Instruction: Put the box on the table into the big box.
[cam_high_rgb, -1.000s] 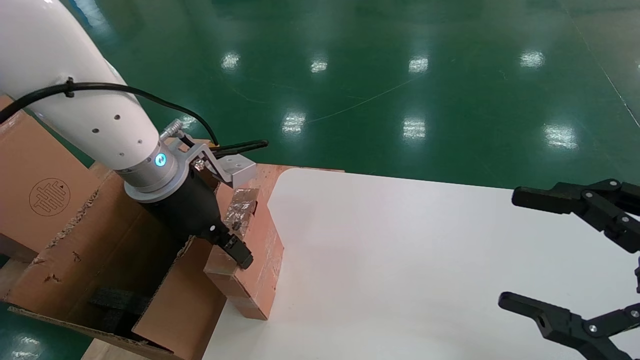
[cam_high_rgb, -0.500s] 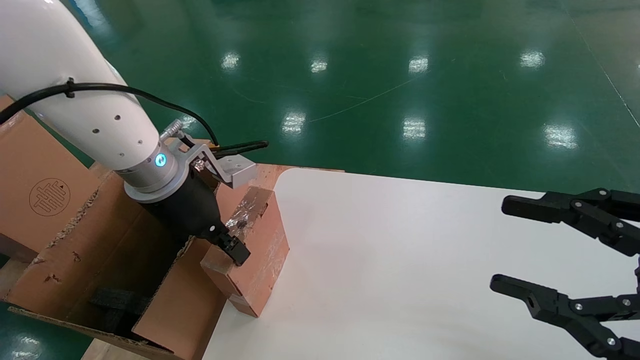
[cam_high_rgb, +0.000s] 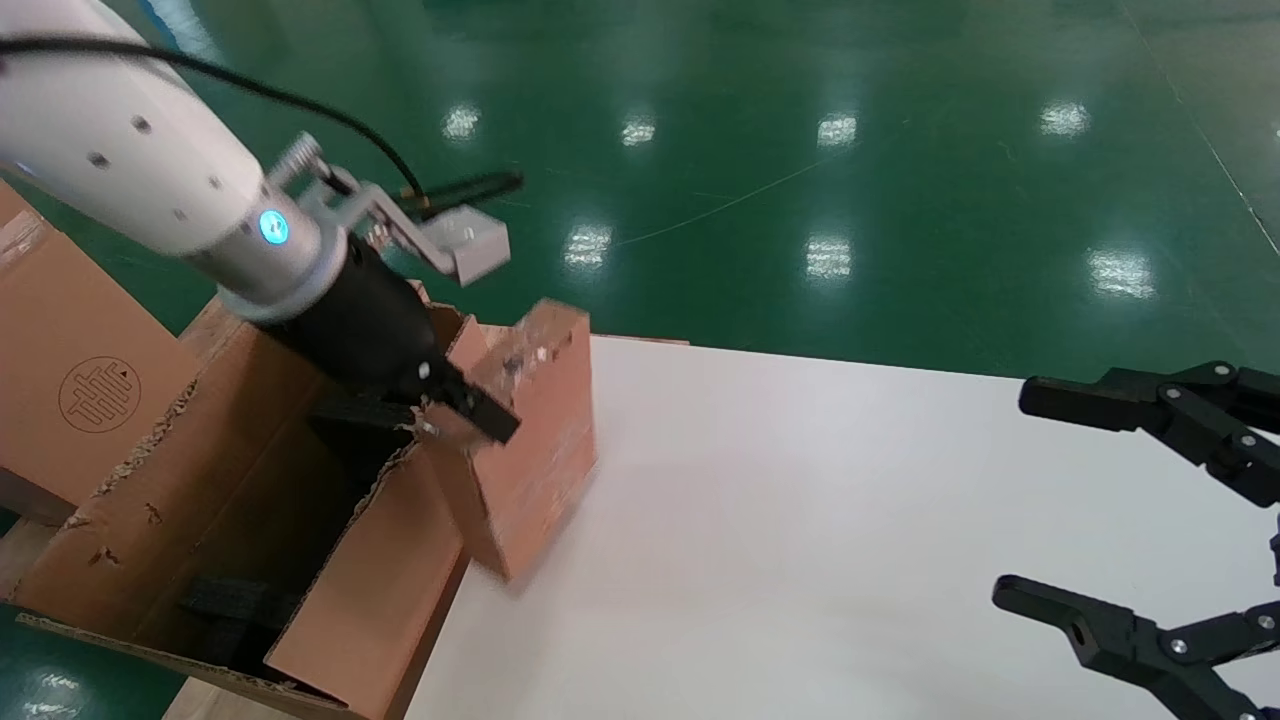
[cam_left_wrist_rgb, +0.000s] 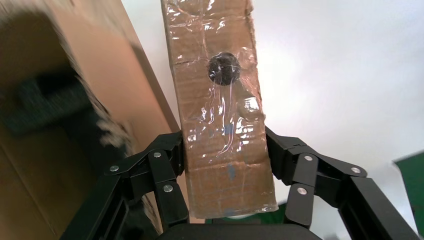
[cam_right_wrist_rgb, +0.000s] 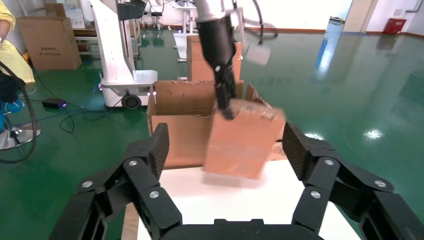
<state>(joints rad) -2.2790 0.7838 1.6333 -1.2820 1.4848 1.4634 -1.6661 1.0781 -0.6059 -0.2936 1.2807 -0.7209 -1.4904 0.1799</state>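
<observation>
My left gripper (cam_high_rgb: 470, 410) is shut on the small brown box (cam_high_rgb: 530, 440) with shiny clear tape on top and holds it tilted, lifted just above the white table (cam_high_rgb: 800, 520) at its left edge. In the left wrist view the fingers clamp both long sides of the box (cam_left_wrist_rgb: 222, 115), gripper (cam_left_wrist_rgb: 225, 165). The big box (cam_high_rgb: 200, 500), with ragged torn flaps and black straps inside, stands open just left of the held box. My right gripper (cam_high_rgb: 1100, 520) is open and empty over the table's right side; its wrist view shows the held box (cam_right_wrist_rgb: 242, 142) and the big box (cam_right_wrist_rgb: 185, 125) beyond.
Another brown carton with a round logo (cam_high_rgb: 80, 380) stands at the far left. A green shiny floor lies beyond the table. In the right wrist view, another robot base (cam_right_wrist_rgb: 120, 55) and more cartons (cam_right_wrist_rgb: 47, 42) stand in the background.
My left gripper has lifted the small box up off the table and tilted it more steeply. The right gripper is in the same place and stays open.
</observation>
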